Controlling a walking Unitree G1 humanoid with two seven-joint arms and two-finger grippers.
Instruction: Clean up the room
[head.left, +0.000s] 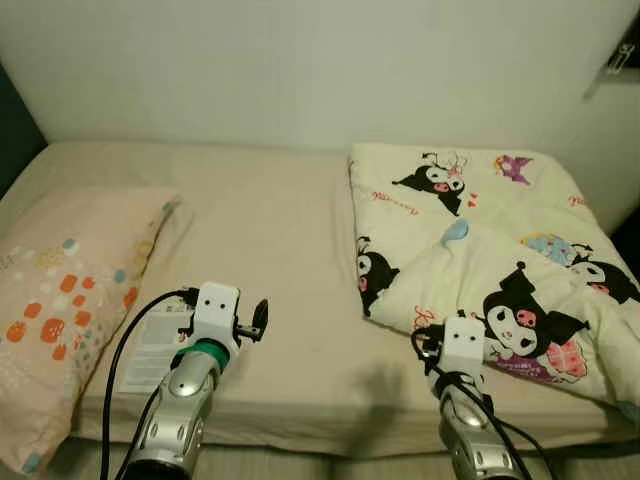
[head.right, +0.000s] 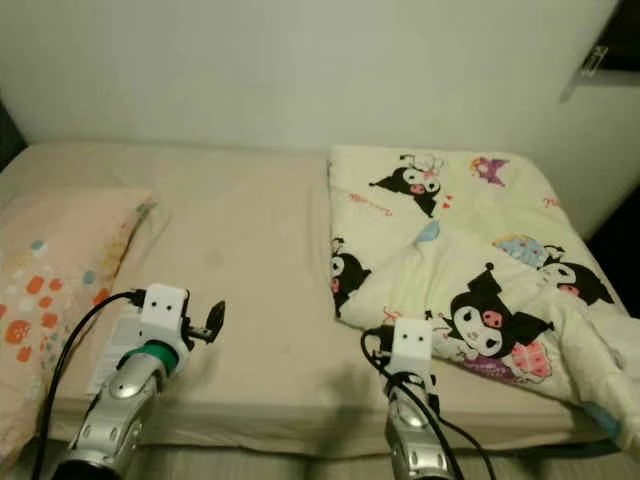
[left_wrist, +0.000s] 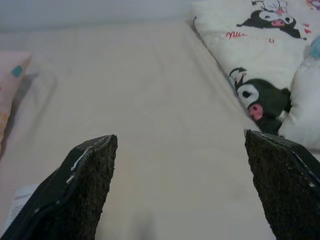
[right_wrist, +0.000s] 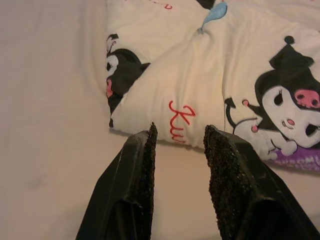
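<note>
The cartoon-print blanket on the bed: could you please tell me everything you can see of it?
The blanket is a soft, padded-looking, pale cream quilt printed with black-and-white cartoon characters, red script and small pink, blue and purple motifs. It lies bunched and folded over itself on the right half of the bed, resting on the beige sheet, its far edge near the wall. The right gripper, slightly open, hovers just short of its near folded edge without touching it.

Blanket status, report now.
Left gripper open over bare sheet. Right gripper open, empty, at blanket edge. Blanket bunched. Nothing blocking.
</note>
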